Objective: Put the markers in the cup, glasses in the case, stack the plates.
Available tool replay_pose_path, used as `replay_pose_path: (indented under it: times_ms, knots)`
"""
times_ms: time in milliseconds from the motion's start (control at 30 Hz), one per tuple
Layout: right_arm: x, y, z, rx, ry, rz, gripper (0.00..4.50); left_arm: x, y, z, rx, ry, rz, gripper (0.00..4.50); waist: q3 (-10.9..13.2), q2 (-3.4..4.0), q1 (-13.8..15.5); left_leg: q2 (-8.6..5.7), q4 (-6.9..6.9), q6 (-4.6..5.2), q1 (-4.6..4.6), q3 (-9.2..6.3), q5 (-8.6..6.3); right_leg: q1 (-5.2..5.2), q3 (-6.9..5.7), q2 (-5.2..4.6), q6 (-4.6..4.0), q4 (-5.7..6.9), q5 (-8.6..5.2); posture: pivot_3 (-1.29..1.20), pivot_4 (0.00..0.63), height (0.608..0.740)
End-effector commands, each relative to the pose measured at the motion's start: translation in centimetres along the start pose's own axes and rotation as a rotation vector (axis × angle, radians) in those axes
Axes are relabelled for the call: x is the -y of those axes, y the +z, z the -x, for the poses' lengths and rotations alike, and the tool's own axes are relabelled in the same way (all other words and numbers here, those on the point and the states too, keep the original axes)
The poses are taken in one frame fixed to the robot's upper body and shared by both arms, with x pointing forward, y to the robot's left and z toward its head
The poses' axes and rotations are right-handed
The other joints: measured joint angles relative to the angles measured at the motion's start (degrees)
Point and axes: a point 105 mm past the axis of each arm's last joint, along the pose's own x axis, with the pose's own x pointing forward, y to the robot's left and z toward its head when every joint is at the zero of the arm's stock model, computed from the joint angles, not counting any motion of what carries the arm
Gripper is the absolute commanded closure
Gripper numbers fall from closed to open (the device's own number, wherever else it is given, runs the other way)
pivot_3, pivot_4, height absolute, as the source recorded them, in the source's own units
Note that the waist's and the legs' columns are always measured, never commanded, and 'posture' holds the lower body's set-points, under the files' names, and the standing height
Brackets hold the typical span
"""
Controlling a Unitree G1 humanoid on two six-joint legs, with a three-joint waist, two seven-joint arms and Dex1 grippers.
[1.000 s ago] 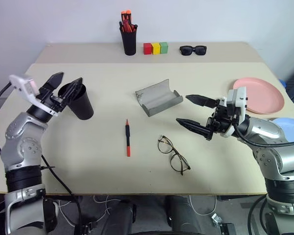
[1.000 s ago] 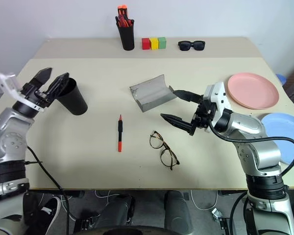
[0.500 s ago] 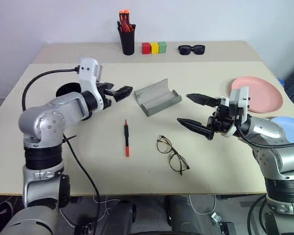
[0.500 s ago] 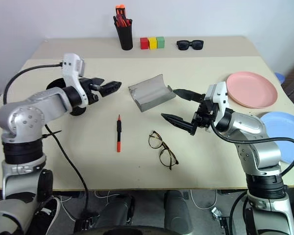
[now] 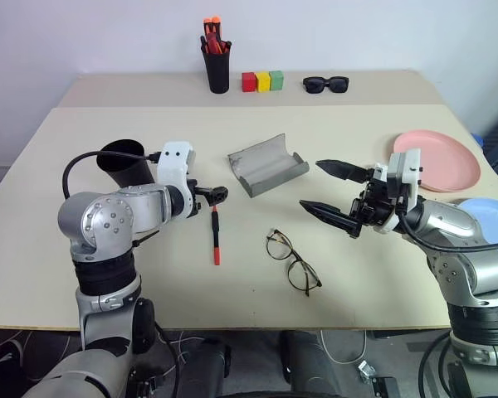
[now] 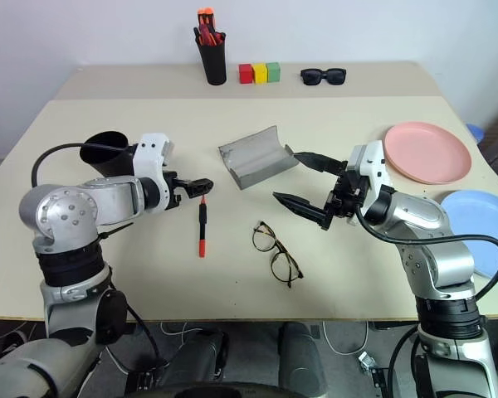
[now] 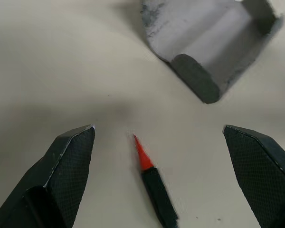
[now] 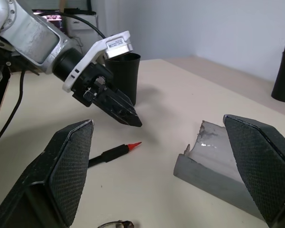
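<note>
- Left eye view: the beige worktop [image 5: 149,315] carries everything. The left pincer [image 5: 215,194] sits left of centre, just above the far tip of the marker [image 5: 216,236], its fingers spread and holding nothing. The marker lies flat, running almost straight up the frame, black section near the top, red below. The cup [image 5: 124,162] stands at left, behind the left arm. The case [image 5: 268,165] lies open just above centre, lining up. The glasses [image 5: 295,263] lie folded, lower right of centre. The right pincer [image 5: 325,187] hovers right of centre, between case and glasses, its two fingers wide apart and empty. The pink plate [image 5: 438,160] is at the right edge, the blue plate [image 5: 490,217] below it, partly behind the right arm; the two are apart, not stacked.
- Right eye view: same layout. Along the far edge stand a marker holder [image 6: 213,60], three coloured blocks [image 6: 260,73] and sunglasses [image 6: 324,76].
- Left wrist view: both fingers [image 7: 69,171] stand wide open on either side of the marker's red tip [image 7: 142,154], not touching it. One end of the open case shows beyond.
- Right wrist view: own fingers [image 8: 69,173] wide apart, empty. Between them show the left pincer above the marker tip, the cup behind it, and a corner of the case.
</note>
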Motion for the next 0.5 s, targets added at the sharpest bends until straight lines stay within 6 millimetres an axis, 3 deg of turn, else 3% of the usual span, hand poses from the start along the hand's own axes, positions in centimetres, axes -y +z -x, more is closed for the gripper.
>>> replay_pose_path:
  times_ms: [33,500]
  knots:
    - [-0.2,0.9,-0.1,0.029,0.007,0.044,0.0,0.4,-0.6,-0.1,0.012,-0.012,0.067,0.08,0.01,-0.01,0.09,0.0,0.0,0.0,0.0,0.0,0.0,0.01,0.0,0.0,0.0,0.0,0.0,0.0,0.15,0.74]
    - [-0.1,0.8,-0.1,0.016,-0.003,0.047,0.0,0.8,-2.0,-0.7,-0.04,0.005,0.033,0.08,0.01,-0.03,0.07,0.0,0.03,0.0,-0.02,-0.01,0.0,0.01,0.0,0.0,0.0,-0.01,0.0,0.0,0.15,0.74]
